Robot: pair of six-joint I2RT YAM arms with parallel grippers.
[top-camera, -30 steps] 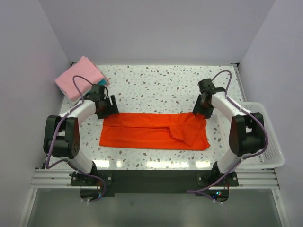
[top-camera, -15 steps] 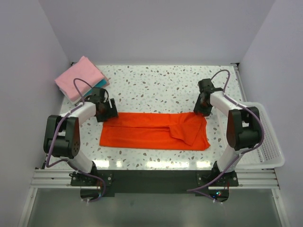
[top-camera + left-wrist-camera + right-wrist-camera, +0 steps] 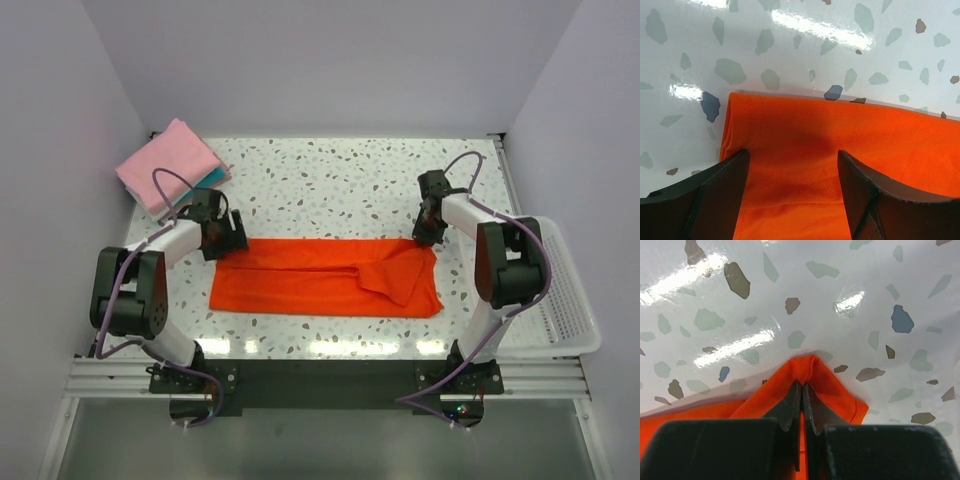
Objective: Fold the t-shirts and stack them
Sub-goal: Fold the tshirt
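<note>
Far left, at the back corner of the speckled worktop: a folded pink t-shirt lying on a folded teal t-shirt, with only a sliver of teal showing at the edge. Both well apart from the work in hand.

Next, the left claw: released, fingers spread wide, straddling the far left corner of the orange-red t-shirt, low over the cloth but not gripping it.

Centre: the orange-red t-shirt, lying flat as a long band across the worktop, seemingly folded lengthwise, with a flap of cloth doubled over near its right end.

Right of that, the right claw: clenched on the shirt's far right corner, a small peak of cloth pinched between its tips.

Far right, beside the worktop: a white mesh basket.

Likely trouble from here, as a judgement only:
- A lopsided lift, with one corner gripped and the other loose, dragging the band askew and spoiling the fold.
- A thin pinch at the right corner, perhaps catching only the top layer and letting the lower layer slide out.
- A left claw closing too near the hem, slipping off the cloth edge.
- The doubled flap at the right end unfolding or bunching during a carry.
</note>
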